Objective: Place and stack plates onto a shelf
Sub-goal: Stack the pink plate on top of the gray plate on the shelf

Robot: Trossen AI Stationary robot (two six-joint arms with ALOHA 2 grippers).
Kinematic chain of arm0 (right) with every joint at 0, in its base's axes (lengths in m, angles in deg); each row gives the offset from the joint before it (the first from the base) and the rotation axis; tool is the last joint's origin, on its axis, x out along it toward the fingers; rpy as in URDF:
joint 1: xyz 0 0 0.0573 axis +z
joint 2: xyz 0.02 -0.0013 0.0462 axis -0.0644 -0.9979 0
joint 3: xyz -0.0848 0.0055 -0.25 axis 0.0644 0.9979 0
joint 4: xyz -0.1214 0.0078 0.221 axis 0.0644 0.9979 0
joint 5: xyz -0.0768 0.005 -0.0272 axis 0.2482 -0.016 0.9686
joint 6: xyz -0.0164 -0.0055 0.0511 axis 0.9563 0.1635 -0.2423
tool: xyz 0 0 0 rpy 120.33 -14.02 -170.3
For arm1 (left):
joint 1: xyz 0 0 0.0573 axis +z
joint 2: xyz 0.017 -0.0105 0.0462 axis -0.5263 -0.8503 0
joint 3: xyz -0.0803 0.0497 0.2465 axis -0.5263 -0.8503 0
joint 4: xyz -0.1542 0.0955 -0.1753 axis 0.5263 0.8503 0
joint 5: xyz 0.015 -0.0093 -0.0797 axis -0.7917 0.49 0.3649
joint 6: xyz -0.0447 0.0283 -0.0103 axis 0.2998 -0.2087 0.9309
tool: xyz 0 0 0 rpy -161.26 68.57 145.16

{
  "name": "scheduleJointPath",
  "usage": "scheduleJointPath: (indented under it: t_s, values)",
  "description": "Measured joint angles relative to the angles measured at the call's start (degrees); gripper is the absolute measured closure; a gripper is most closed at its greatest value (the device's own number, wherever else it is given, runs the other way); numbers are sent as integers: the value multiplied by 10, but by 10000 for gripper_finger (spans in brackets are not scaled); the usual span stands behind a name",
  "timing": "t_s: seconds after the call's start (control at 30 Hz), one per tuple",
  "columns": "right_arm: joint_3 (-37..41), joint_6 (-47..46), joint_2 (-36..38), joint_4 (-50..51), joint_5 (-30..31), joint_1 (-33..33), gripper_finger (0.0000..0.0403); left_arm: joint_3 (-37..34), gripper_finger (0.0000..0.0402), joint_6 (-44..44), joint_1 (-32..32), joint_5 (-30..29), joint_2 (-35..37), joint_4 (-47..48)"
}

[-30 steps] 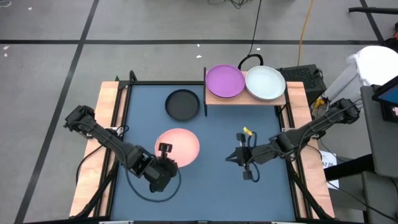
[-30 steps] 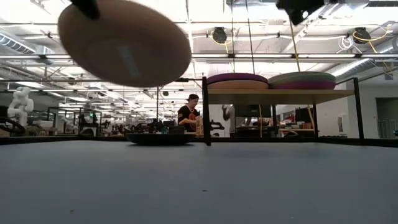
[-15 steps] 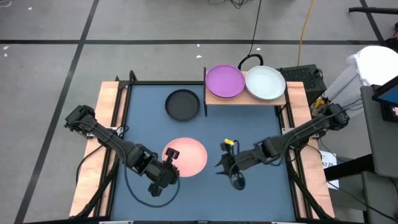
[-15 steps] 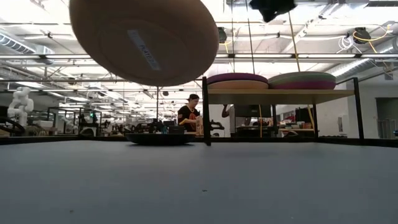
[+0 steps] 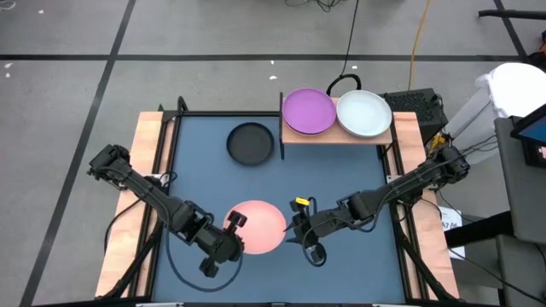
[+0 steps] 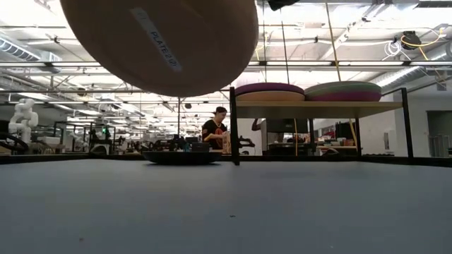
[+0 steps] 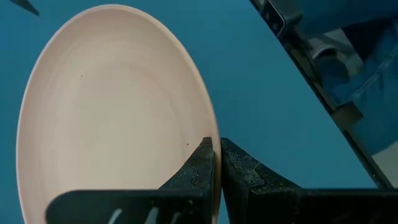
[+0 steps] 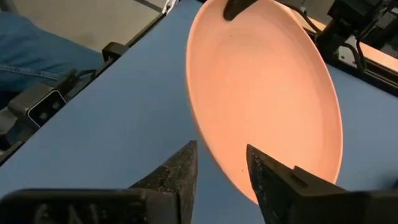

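A pink plate [image 5: 263, 227] hangs above the blue table, its underside [image 6: 159, 42] showing in the low view. My left gripper [image 5: 234, 225] is shut on its left rim. My right gripper [image 5: 295, 228] is open at the plate's right side; in its wrist view the plate's rim [image 8: 214, 155] stands between its two fingers [image 8: 185, 165], and I see no touch. At the far right, the shelf [image 5: 337, 136] carries a purple plate [image 5: 308, 111] and a whitish plate [image 5: 364, 113], each on top of other plates. A dark grey plate [image 5: 250, 142] lies flat on the table, left of the shelf. My left gripper pinches the pink plate's rim [image 7: 211, 134] between its two fingers, one on the upper face and one under it. The fingers come slanting down from the table's near left. The plate is lifted clear of the table and tilted.
Wooden side strips [image 5: 147, 162] edge the blue surface [image 5: 350, 183] on the left and right. The shelf stands on dark posts [image 6: 232, 127] above the table. Beyond the far edge, a person [image 6: 212, 130] stands in the room.
My right gripper has gone toward the table's left, up to the pink plate's right rim, and has opened. My left gripper has rolled at the wrist, and the plate has tipped and shifted a little toward the right, staying clear of the table.
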Motion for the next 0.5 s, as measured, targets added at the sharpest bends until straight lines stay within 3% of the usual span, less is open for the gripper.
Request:
scheduleJointPath:
  t_s: [0.5]
  values:
    - [0, -1, -10, -3, -31, 0, 323, 0, 387, -25, 0, -1, 0, -21]
